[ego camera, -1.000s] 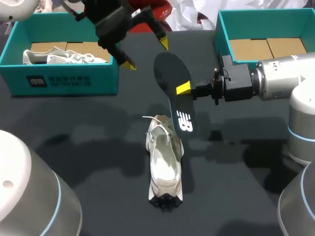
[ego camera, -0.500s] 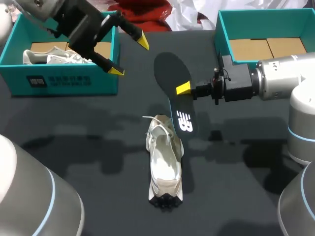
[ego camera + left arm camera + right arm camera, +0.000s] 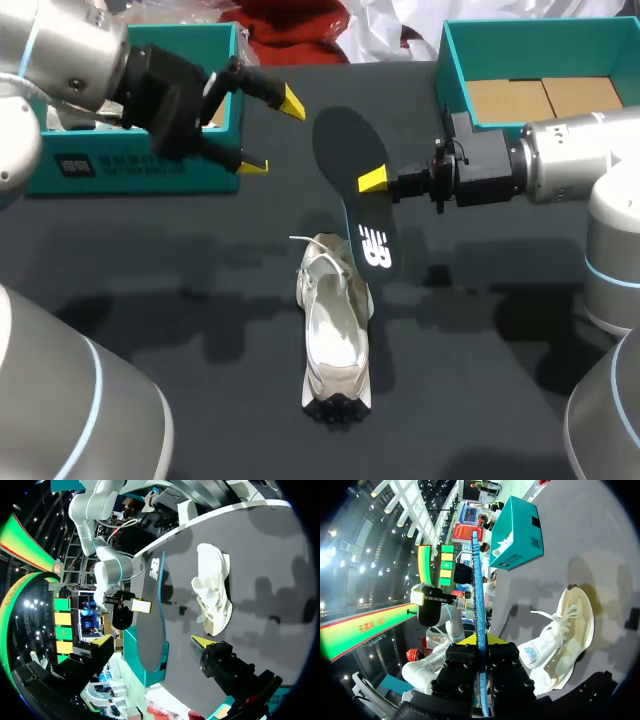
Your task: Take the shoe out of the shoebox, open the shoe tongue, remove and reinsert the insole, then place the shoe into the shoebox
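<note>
One white shoe (image 3: pixel 335 335) lay on the black table (image 3: pixel 150 300), out of any box. It sat on its sole with its open top facing up and its laces at the far end. Just past that laced end was the dark insole (image 3: pixel 355 185), out of the shoe. The end of it with a white mark was nearest the shoe, and I could not tell if it touched the shoe. The right gripper (image 3: pixel 372 180) came in from the right of the shoe and pinched the insole by its side edge, about halfway along. Its fingers were close together with only the thin insole between them. From the right wrist, the insole stood on its edge between those fingers, and the shoe lay ahead on the table. The left gripper (image 3: pixel 272 134) hung up and to the left of the shoe, near the insole but not touching it. Its two yellow-tipped fingers were spread wide and held nothing. Farther left of the shoe stood a teal shoebox (image 3: pixel 130 170). A second shoebox (image 3: pixel 455 60), also teal, stood far off to the right of the shoe, with brown cardboard (image 3: pixel 540 98) inside.
</note>
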{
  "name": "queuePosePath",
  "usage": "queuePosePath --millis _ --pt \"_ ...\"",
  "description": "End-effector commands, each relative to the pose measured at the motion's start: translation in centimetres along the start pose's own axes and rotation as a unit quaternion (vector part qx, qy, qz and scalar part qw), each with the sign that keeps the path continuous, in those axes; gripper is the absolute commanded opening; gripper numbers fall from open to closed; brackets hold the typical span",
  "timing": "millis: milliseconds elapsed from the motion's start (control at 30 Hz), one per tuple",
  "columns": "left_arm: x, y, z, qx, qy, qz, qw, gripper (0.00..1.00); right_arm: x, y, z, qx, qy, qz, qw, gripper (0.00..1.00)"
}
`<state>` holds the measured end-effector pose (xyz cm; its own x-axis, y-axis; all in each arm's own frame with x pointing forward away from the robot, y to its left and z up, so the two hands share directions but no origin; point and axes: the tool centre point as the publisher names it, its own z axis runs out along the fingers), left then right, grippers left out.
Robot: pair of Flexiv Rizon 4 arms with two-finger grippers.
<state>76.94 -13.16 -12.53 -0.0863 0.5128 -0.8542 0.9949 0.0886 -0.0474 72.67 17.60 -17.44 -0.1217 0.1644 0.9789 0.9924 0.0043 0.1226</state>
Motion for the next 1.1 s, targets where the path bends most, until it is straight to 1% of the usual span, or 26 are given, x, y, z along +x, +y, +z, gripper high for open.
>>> queuePosePath --millis 33,200,267,300,333,367,400,433,467,800,867,900,967,1000,1100 --pt "0.9 -1.3 0.0 -0.038 -0.134 0.0 0.99 1.0 0.0 -0.1 0.1 -0.001 -0.002 0.0 1.0 0.0" --pt "0.9 -1.3 0.0 -0.038 -0.134 0.0 0.99 1.0 0.0 -0.1 0.1 -0.001 -0.002 0.0 1.0 0.0" --pt "1.8 -1.7 1.7 -0.028 -0.127 0.006 0.991 1.0 0.0 -0.1 0.1 -0.001 -0.002 0.0 1.0 0.0" --pt "2.3 -1.8 2.3 -0.026 -0.144 0.005 0.989 1.0 0.0 -0.1 0.1 -0.001 -0.002 0.0 1.0 0.0" --pt "2.7 -1.8 2.9 -0.025 -0.143 -0.005 0.989 1.0 0.0 -0.1 0.1 -0.001 -0.002 0.0 1.0 0.0" --pt "3.0 -1.8 3.6 -0.025 -0.156 -0.005 0.987 1.0 0.0 -0.1 0.1 -0.001 -0.002 0.0 1.0 0.0" --pt "3.3 -1.7 4.2 -0.04 -0.165 -0.003 0.985 1.0 0.0 -0.1 0.1 -0.001 -0.002 0.0 1.0 0.0" --pt "3.5 -1.6 4.7 -0.04 -0.168 0.002 0.985 1.0 0.0 -0.1 0.1 -0.001 -0.002 0.0 1.0 0.0" --pt "3.7 -1.4 4.8 -0.027 -0.168 0.01 0.985 1.0 0.0 -0.1 0.1 -0.001 -0.002 0.0 1.0 0.0" --pt "3.7 -1.4 4.8 -0.027 -0.168 0.01 0.985 1.0 0.0 -0.1 0.1 -0.001 -0.002 0.0 1.0 0.0" --pt "3.7 -0.8 5.9 -0.03 -0.183 -0.005 0.983 1.0 0.0 -0.1 0.1 -0.001 -0.002 0.0 1.0 0.0" --pt "3.7 -0.4 6.2 -0.022 -0.193 -0.013 0.981 1.0 0.0 -0.1 0.1 -0.001 -0.002 0.0 1.0 0.0" --pt "3.7 0.2 7.0 -0.043 -0.202 -0.021 0.978 1.0 0.0 0.0 0.2 -0.006 0.008 0.003 1.0 0.0" --pt "3.7 0.4 7.2 -0.034 -0.208 -0.027 0.977 1.0 -0.1 0.0 0.3 -0.009 0.015 0.005 1.0 0.0" --pt "3.4 0.8 7.7 -0.037 -0.218 -0.029 0.975 1.0 -0.3 0.1 0.7 -0.014 0.027 0.014 0.999 0.0"
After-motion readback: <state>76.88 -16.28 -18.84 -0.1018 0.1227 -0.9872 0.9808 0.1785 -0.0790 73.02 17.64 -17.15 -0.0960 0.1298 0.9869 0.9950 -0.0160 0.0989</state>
